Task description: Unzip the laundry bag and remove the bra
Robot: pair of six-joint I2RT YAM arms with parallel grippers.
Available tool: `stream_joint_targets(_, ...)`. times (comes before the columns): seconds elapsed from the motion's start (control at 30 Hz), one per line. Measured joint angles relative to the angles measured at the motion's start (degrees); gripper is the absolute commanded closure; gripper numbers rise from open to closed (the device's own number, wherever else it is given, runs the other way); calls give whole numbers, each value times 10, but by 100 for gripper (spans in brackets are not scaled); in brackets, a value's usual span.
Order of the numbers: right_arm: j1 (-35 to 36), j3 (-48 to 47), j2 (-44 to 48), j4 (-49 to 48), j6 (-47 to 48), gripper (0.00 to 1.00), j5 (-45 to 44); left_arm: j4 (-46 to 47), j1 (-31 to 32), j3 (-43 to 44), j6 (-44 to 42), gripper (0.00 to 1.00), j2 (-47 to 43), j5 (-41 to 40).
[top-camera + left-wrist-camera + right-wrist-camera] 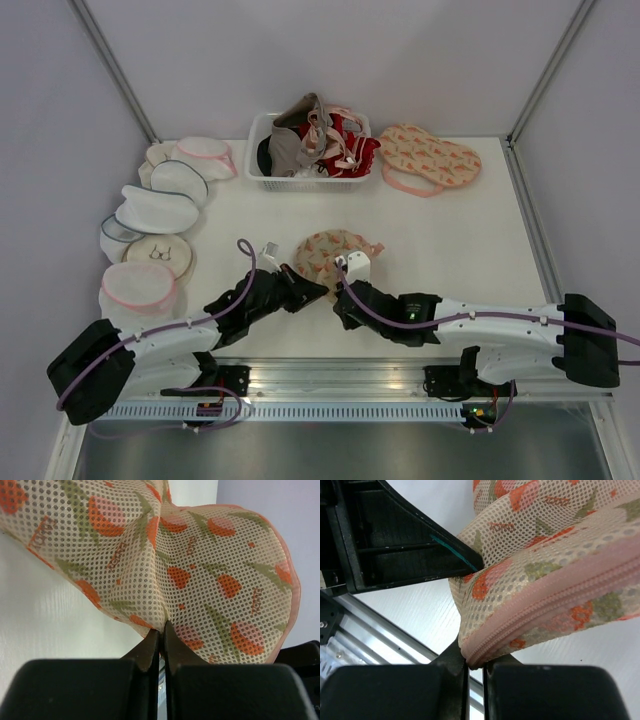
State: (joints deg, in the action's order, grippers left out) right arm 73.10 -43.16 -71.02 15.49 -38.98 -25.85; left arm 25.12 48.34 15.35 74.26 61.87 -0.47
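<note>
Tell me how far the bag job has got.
Done: the laundry bag is gripped, left claw on its mesh, right claw at its pink edge. In hand: that hold. Left: the zipper looks closed, so unzipping and removing the unseen bra.

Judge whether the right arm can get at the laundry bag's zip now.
Probably yes: the right gripper is shut on the laundry bag at its pink zipped edge; the slider is not visible.
</note>
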Motion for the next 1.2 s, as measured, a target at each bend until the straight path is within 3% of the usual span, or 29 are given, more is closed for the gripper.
stream_joint_targets(0.47, -10, -18, 78, 94, 32, 100, 85, -16, 4, 18, -64, 98, -22, 46)
stream_joint_targets(0.73, 2, -45, 72, 215, 32, 100, 116, -180, -31, 31, -183, 98, -21, -152)
stream_joint_targets(0.87, 2, -47, 68, 231, 30, 100, 117, -221, -32, 31, -200, 98, -21, -175)
stream_joint_targets(0.97, 2, -42, 72, 214, 15, 100, 98, -205, -32, 25, -200, 62, -42, -130)
stream_joint_targets(1.0, 2, -38, 74, 209, 8, 100, 88, -190, -32, 20, -200, 40, -51, -111)
stream_joint_targets(1.1, 3, -19, 78, 188, -31, 100, 46, -120, -32, -5, -178, 15, -75, -33)
stream_joint_targets(1.2, 3, 17, 83, 152, -84, 100, 7, -63, -32, -28, -140, 4, -79, 32)
